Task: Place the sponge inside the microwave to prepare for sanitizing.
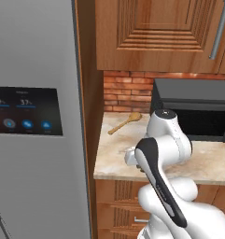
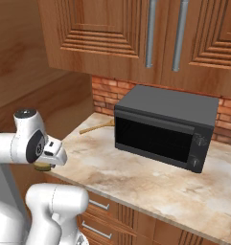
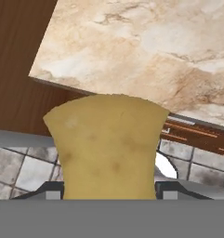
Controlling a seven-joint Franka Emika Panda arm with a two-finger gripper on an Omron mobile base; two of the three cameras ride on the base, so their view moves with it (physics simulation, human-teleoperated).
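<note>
At the front edge of the beige marbled stone counter [image 2: 150,177], the white arm's hand [image 3: 108,197] pinches the small pale yellow-green sponge block [image 3: 108,146] between its two dark fingertips; the hand view shows the sponge standing up out of the grip, with the counter's corner, a wooden panel and grey floor tiles beyond it. In the right base view a sliver of the sponge [image 2: 41,167] peeks out beneath the white wrist, just off the counter's near left corner. The wide black microwave [image 2: 166,127] with its dark glass door sits farther back on the counter against the red brick wall [image 1: 123,91], well apart from the sponge; its door looks closed in the right base view. A long wooden spoon [image 1: 124,123] lies on the counter to the left of the microwave, near the wall. Brown wooden cabinets [image 2: 136,33] with grey bar handles hang above, and a tall grey refrigerator [image 1: 37,121] with a dark display panel stands left of the counter.
</note>
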